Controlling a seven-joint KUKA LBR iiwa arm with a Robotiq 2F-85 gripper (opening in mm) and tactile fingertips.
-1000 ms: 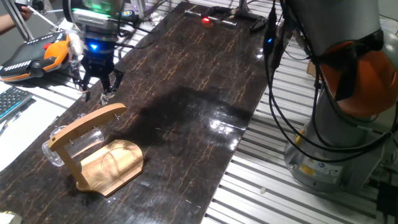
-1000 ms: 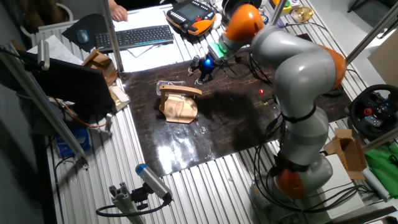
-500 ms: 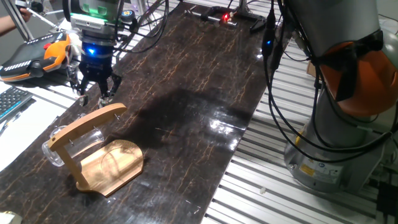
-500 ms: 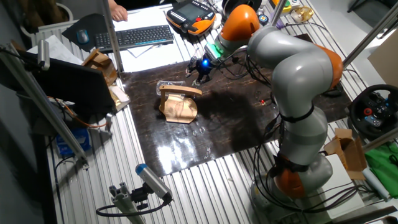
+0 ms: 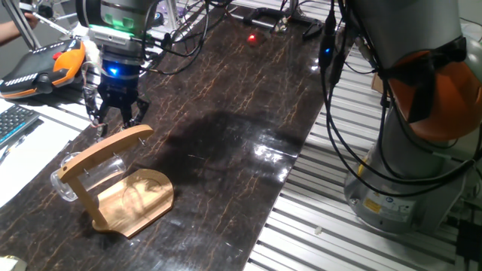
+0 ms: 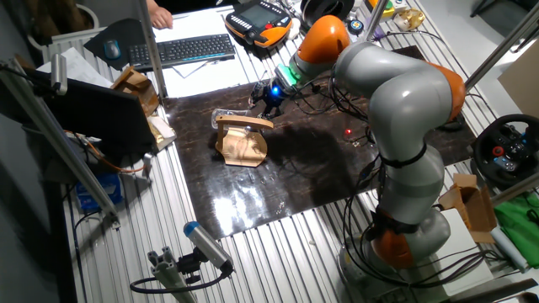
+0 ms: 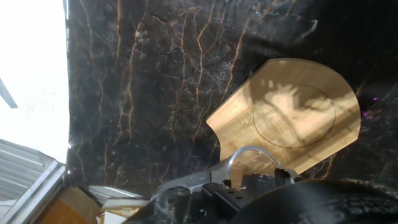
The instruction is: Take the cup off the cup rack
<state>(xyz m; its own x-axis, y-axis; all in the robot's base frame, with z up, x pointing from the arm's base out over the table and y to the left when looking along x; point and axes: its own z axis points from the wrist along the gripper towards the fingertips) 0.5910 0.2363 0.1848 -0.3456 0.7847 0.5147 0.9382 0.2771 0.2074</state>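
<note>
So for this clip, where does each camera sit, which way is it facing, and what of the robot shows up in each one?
One fixed view: low beside the table's long edge, looking along the dark table at the cup rack and cup; shows the hand and arm base.
The other fixed view: high, looking down across the whole table; shows the entire arm.
Hand view: on the hand, looking down at the rack's base; only hand parts show along the bottom edge.
All three views share the cup rack.

a dark marbled mat (image 5: 248,98) with orange veins covers a table of ribbed aluminium rails (image 6: 278,252), glossy under overhead light. a keyboard (image 6: 181,49) and an orange-black pendant (image 6: 261,15) lie at the far edge, with cardboard boxes (image 6: 135,88) beside.
</note>
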